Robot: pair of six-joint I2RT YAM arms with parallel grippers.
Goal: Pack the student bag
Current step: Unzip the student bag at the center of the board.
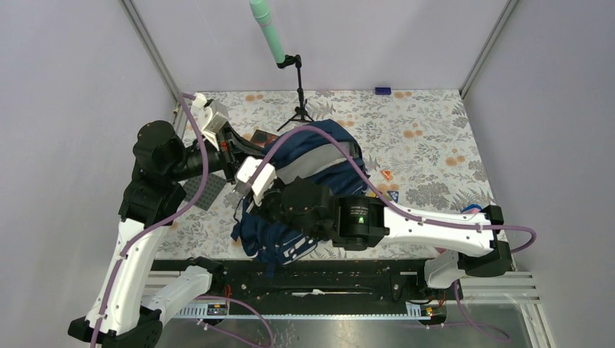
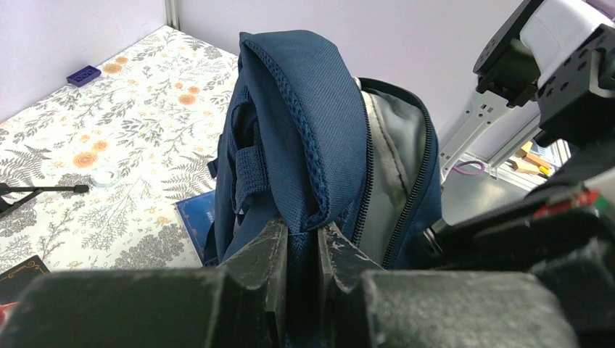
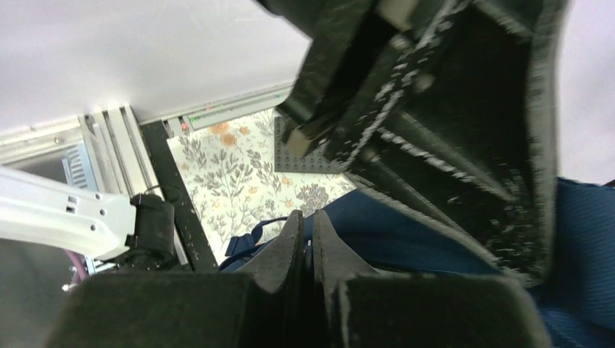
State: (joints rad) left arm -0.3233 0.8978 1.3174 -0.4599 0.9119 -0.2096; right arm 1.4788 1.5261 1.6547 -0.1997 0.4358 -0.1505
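The student bag [image 1: 319, 156], navy with grey-white strips, stands at the table's middle with its main zip open and grey lining [image 2: 391, 156] showing. My left gripper [image 2: 303, 228] is shut on a fold of the bag's navy fabric at the top edge; in the top view it [image 1: 239, 154] meets the bag from the left. My right gripper [image 3: 304, 217] is shut on a thin navy edge of the bag beside the left gripper; what exactly lies between its fingers is hidden. In the top view it [image 1: 255, 194] sits at the bag's near left side.
A grey baseplate [image 1: 203, 192] lies left of the bag. A tripod with a green microphone [image 1: 272, 32] stands behind it. A blue brick [image 1: 382, 90] sits at the far edge. A blue booklet [image 2: 192, 214] and a white tape ring [image 2: 105, 176] lie beside the bag.
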